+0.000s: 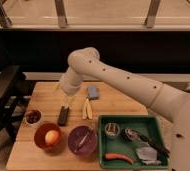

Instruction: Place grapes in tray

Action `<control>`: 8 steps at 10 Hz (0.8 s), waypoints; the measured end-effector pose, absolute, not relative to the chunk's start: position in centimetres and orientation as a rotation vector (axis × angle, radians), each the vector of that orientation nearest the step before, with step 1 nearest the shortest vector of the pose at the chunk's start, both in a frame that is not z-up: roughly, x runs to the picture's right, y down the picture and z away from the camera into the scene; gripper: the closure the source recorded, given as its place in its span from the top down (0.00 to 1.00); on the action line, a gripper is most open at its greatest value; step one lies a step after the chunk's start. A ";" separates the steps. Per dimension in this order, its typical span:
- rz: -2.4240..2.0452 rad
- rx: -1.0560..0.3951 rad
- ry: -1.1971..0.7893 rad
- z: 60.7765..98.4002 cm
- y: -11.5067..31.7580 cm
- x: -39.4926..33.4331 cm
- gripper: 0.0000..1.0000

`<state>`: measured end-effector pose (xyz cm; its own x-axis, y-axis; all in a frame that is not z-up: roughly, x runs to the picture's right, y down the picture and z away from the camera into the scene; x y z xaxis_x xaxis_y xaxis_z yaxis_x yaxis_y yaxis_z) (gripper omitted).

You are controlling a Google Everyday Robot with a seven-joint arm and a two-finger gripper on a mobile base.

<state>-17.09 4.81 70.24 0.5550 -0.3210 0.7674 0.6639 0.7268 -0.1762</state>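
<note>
Grapes (33,116) are seen below and left of the end effector (59,90), whose opening cannot be told; the tray (133,118) is placed at the lower right of the frame.

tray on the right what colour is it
Green; the camera view shows the tray best. The gripper hangs over the table at its back left, away from it.

One camera is looking down from above the near edge of the table (45,102), facing across it toward the dark wall (138,47) beyond the gripper (61,91), which is hovering over the table's far left part. At middle range, it is framing the tabletop, with the tray (133,118) nearer the lens, right of the gripper.
</note>
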 end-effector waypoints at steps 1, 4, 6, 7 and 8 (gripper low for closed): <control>-0.638 -0.502 -0.821 70.8 5.6 -19.4 0.65; -0.722 -0.577 -0.933 72.4 9.1 -25.7 0.65; -0.755 -0.633 -0.993 73.6 11.4 -28.6 0.65; -0.766 -0.659 -1.033 74.2 12.6 -30.2 0.65; -0.763 -0.682 -1.070 74.6 13.2 -30.7 0.65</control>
